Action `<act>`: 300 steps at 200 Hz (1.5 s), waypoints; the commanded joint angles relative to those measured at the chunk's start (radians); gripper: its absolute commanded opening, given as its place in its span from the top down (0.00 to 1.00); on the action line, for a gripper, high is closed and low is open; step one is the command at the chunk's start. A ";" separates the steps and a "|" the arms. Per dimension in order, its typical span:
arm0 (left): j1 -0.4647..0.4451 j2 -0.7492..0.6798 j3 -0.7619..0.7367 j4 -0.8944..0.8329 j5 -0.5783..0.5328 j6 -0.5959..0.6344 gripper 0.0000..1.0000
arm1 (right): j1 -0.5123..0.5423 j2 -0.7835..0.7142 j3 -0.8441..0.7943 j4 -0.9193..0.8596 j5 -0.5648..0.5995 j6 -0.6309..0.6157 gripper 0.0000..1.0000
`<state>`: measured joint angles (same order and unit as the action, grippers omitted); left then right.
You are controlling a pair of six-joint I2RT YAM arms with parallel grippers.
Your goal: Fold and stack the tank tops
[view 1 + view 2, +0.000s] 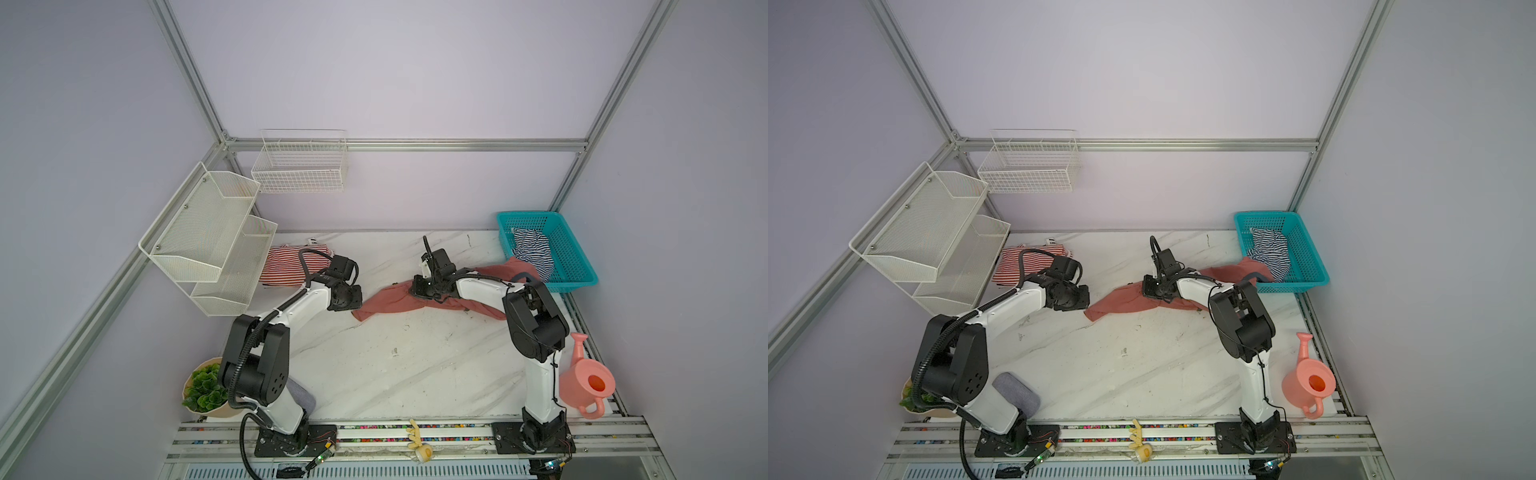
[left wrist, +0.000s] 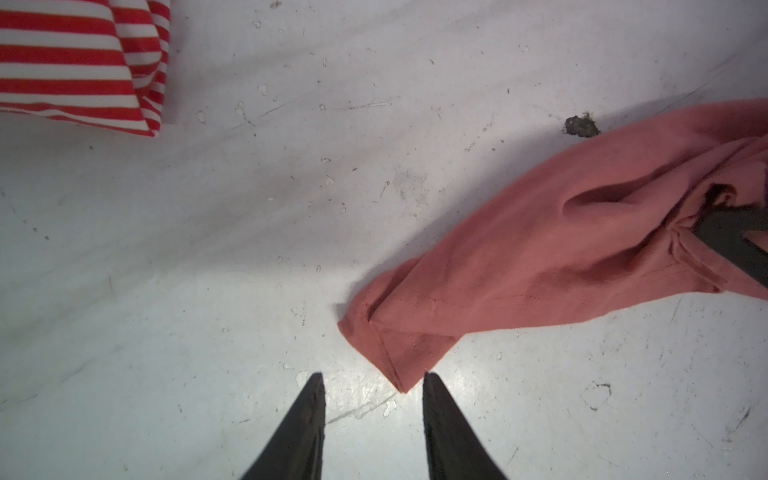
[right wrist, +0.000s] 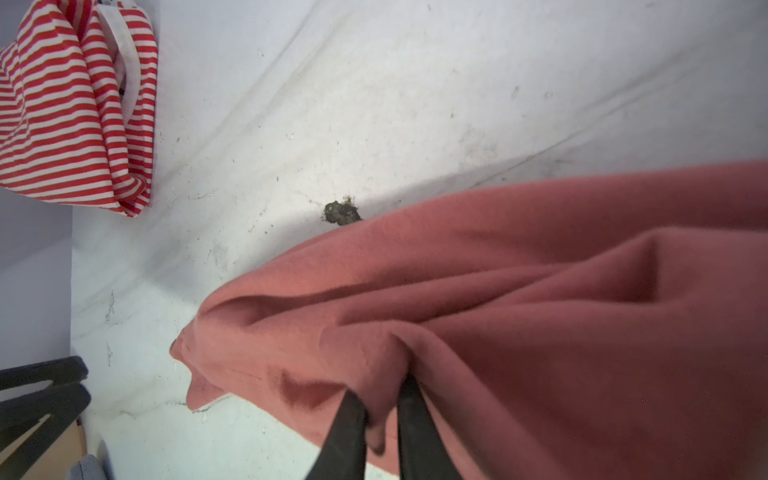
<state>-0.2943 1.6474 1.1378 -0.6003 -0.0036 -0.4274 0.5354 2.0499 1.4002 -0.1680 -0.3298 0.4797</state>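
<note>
Grip by right gripper [image 3: 382, 390] on a raised fold of salmon-red tank top [image 3: 540, 311], tips drawn nearly together with cloth bunched between. Opposite, left gripper [image 2: 374, 376] partly open and empty, poised low over table [image 2: 208, 291] with a hem corner of the same garment just at its tips, not yet taken.

Salmon-red tank top sprawled crumpled across middle of table, far end reaching teal basket [image 1: 528, 215] at far right corner. Navy-and-white striped tank top [image 1: 534, 249] heaped inside, spilling over near rim. Red-and-white striped tank top [image 1: 282, 266] lying folded over near far left corner.

Risks from here:
- Thin pinch liable to slip off under a hard pull.
- Probably several layers caught at once, so spreading likely to drag the whole bundle.
- Far end apt to snag on the basket or haul the navy stripes out.
- Hem corner liable to skid away, leaving left gripper closing on bare table.
- Dark clump of debris [image 3: 341, 212] beside the cloth apt to be swept under
</note>
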 commanded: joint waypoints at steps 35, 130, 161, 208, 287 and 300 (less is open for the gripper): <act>0.008 -0.024 0.003 0.011 0.002 -0.002 0.61 | 0.005 -0.073 -0.017 -0.087 0.050 -0.003 1.00; 0.007 -0.023 0.063 -0.017 -0.009 0.008 0.61 | 0.006 -0.308 -0.056 -0.465 0.181 -0.164 1.00; 0.007 -0.004 0.097 -0.033 -0.012 0.009 0.60 | 0.005 -0.399 -0.114 -0.575 0.217 -0.191 1.00; 0.007 0.057 0.145 -0.047 -0.018 -0.001 0.58 | 0.005 -0.551 -0.173 -0.749 0.332 -0.117 1.00; 0.007 0.164 0.156 -0.044 0.025 -0.031 0.59 | 0.005 -0.666 -0.251 -0.788 0.407 -0.041 1.00; 0.005 0.169 0.147 -0.038 0.053 -0.033 0.60 | 0.005 -0.663 -0.253 -0.781 0.407 -0.045 1.00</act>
<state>-0.2943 1.8130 1.2270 -0.6456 -0.0010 -0.4400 0.5358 1.3895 1.1599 -0.9112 0.0437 0.4141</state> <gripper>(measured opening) 0.410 0.047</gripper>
